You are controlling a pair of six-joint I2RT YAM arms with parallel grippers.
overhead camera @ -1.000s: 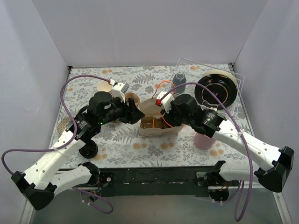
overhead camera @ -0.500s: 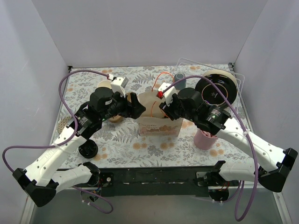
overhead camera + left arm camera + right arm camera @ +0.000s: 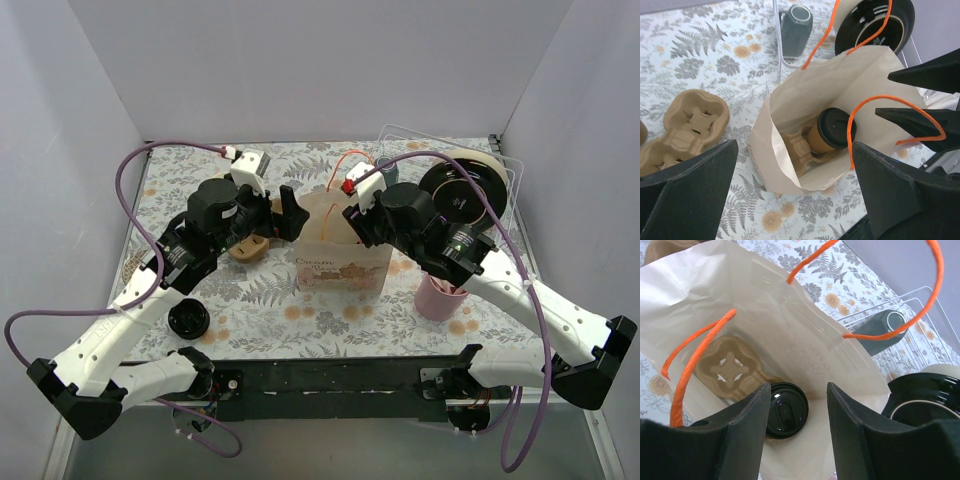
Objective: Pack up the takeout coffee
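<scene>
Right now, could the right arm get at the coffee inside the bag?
Probably yes. The bag stands open-mouthed below the right tool, and the coffee sits inside with its lid in plain view. The orange handles arching over the opening might snag.

Change log, as I recorded it from the top camera:
- Paper bag (image 3: pixel 342 262): had been tipped back with its mouth toward the camera; it came to stand upright, printed face forward.
- Left gripper (image 3: pixel 293 215): rose and moved rearward, ending beside the bag's left edge.
- Right gripper (image 3: pixel 356 224): rose likewise.
- Pulp cup carrier (image 3: pixel 247 247): became uncovered beside the left arm.
</scene>
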